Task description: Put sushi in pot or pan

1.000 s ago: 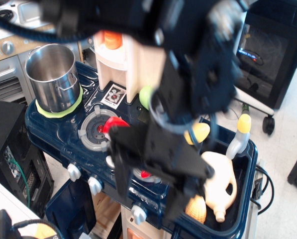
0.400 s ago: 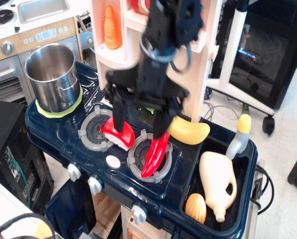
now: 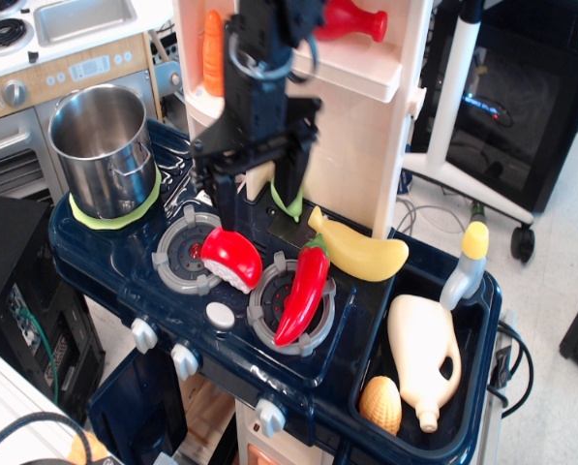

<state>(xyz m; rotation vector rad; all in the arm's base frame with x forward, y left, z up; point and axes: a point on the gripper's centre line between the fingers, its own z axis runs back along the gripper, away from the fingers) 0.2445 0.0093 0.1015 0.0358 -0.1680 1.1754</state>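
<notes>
The sushi (image 3: 232, 258), glossy red on top with a white base, lies on the right edge of the left burner (image 3: 184, 254) of the toy stove. The shiny steel pot (image 3: 103, 150) stands upright on a green mat at the stove's back left corner, well left of the sushi. My black gripper (image 3: 257, 197) hangs open and empty just behind and above the sushi, its fingers spread to either side. It does not touch the sushi.
A long red chili pepper (image 3: 303, 291) lies on the right burner. A yellow banana (image 3: 361, 254) lies behind it. The toy sink (image 3: 482, 320) at right holds a cream jug (image 3: 424, 358) and a corn piece (image 3: 380, 404). A tall cream shelf tower (image 3: 366, 116) with a carrot (image 3: 213, 39) stands behind the gripper.
The arm has drawn back from the camera and moved up and left. The fingers, earlier down around the sushi and chili, now hang behind the sushi. The sushi has stayed on the burner.
</notes>
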